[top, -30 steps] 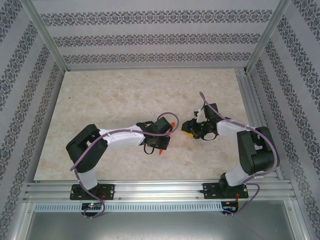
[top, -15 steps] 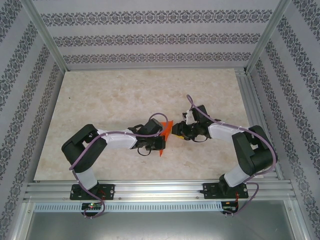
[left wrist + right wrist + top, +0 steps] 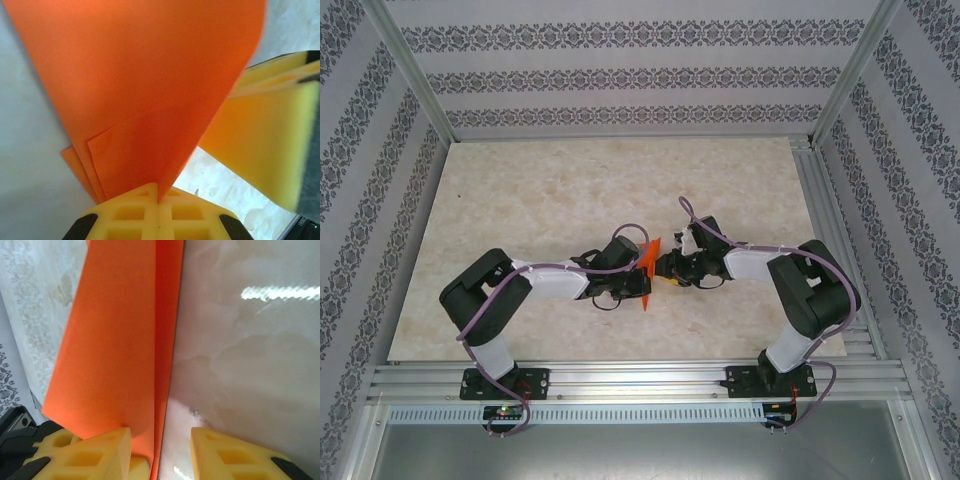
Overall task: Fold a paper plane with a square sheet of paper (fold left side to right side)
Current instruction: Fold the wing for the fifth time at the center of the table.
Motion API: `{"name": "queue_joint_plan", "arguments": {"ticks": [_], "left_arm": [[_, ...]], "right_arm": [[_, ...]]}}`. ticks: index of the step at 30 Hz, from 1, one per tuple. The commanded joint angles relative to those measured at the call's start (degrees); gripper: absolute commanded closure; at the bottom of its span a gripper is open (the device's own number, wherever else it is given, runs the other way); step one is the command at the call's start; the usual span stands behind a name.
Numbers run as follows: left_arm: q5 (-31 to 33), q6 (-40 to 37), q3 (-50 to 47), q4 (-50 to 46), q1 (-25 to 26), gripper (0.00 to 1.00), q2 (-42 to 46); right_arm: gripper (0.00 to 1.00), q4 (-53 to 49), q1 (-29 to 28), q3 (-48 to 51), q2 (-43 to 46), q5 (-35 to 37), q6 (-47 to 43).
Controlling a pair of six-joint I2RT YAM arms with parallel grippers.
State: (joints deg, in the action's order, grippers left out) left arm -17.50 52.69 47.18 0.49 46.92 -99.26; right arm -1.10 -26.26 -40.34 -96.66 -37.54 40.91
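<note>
- Spreading under both arms, the pale marbled desk (image 3: 520,200) fills the floor of the cell.
- Both arms reach inward and meet near the middle of the desk.
- The orange paper plane (image 3: 649,262) stands on edge between the two wrists, and its folded layers fan out.
- The left end effector (image 3: 159,212) is clamped on the narrow end of the paper plane.
- The right end effector (image 3: 162,450) has its yellow pads apart; the paper's edge passes between them, against one pad.
</note>
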Motion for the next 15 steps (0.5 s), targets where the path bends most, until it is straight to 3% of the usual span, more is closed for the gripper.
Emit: {"name": "queue_joint_plan", "arguments": {"ticks": [1,9,15], "left_arm": [[-0.5,1.0,-0.2,2.4,-0.6,1.0,1.5],[-0.7,1.2,-0.3,2.9,-0.6,0.99,0.8],[-0.6,1.2,-0.3,2.5,-0.6,0.91,0.6]], "right_arm": [[0.64,3.9,-0.8,-1.1,-1.5,0.1,1.5],[0.66,6.4,-1.4,-1.6,-3.6,-0.2,2.8],[0.67,5.3,-1.5,-2.1,-5.1,0.6,2.5]]}}
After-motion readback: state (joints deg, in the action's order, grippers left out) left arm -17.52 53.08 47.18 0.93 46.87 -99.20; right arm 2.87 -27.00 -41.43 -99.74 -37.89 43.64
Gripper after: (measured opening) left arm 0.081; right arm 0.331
